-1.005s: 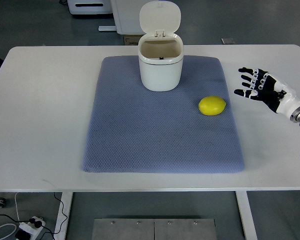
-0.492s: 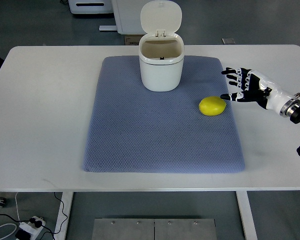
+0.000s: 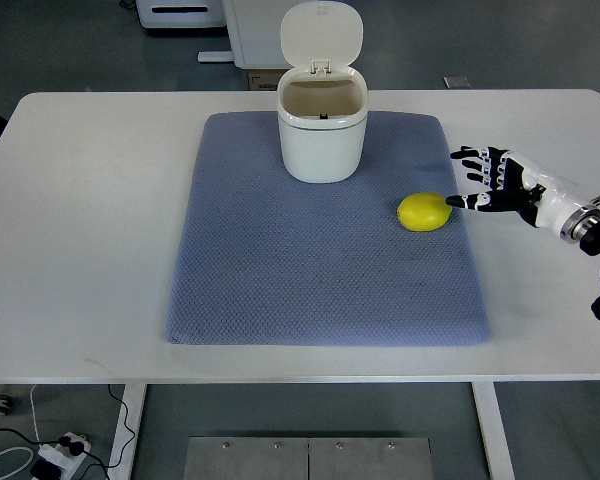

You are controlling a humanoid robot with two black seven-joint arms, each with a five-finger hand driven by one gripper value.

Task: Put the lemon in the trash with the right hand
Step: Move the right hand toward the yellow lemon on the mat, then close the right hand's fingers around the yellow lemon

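We found the task barely begun. Our right hand [image 3: 492, 182] reached in from the right edge with its fingers spread and nothing in them; one fingertip sat just at the lemon's near end, whether touching or a hair apart we could not tell. The lemon [image 3: 424, 212] lay on its side immediately to the left of the hand, on the blue mat [image 3: 280, 280], close to that mat's right edge. Nothing had been grasped, lifted or carried, so every real step remained: closing around the fruit, raising it, moving it over the bin and letting go.

The trash bin [image 3: 322, 130] stood farther to the left of the hand and beyond it, at the back of the mat, with its lid [image 3: 321, 34] tipped up and back so that the mouth faced upward and lay open. We judged the path from lemon to bin free, since only bare mat lay between them. The lemon, being rounded, could roll away leftward if nudged instead of enclosed. Around the hand itself the white table [image 3: 90, 200] was bare, and the table's right edge lay behind the wrist, giving room to pull back. Our left arm did not show.
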